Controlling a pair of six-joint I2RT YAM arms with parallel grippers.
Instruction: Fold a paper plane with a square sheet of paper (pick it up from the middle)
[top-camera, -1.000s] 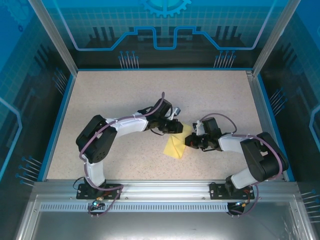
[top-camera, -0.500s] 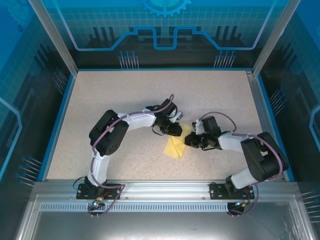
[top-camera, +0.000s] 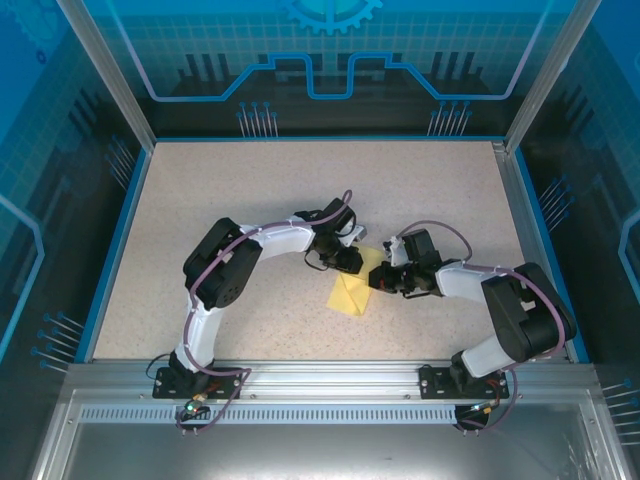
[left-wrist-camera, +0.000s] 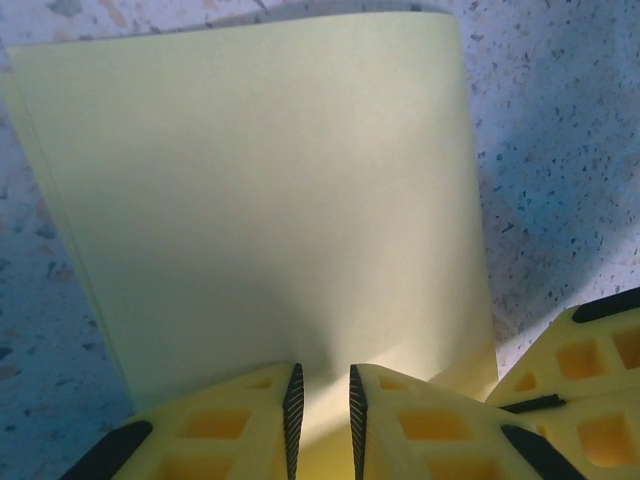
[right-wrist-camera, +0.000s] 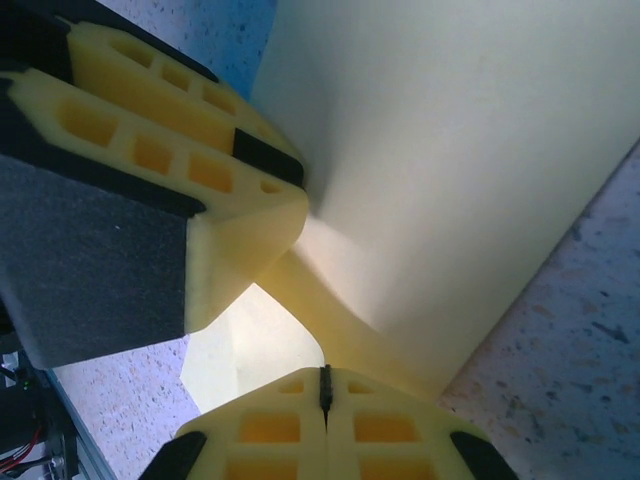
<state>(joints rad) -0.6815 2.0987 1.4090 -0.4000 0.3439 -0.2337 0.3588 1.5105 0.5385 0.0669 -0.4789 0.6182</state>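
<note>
Speckled table (top-camera: 250, 190): square sheet of paper (top-camera: 349, 291) lies at centre between both arms, partly lifted. Right gripper (right-wrist-camera: 324, 385) fingers are pressed together, pinching its edge. Left gripper (left-wrist-camera: 322, 400) fingers are narrowly parted, tips against the sheet.

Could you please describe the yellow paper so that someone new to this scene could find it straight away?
Start at the speckled beige table inside the blue-walled enclosure. Near its middle, where the left gripper and right gripper meet, sits the square sheet of paper. It is thin, pale yellow and creased, unlike the dark grippers.
</note>
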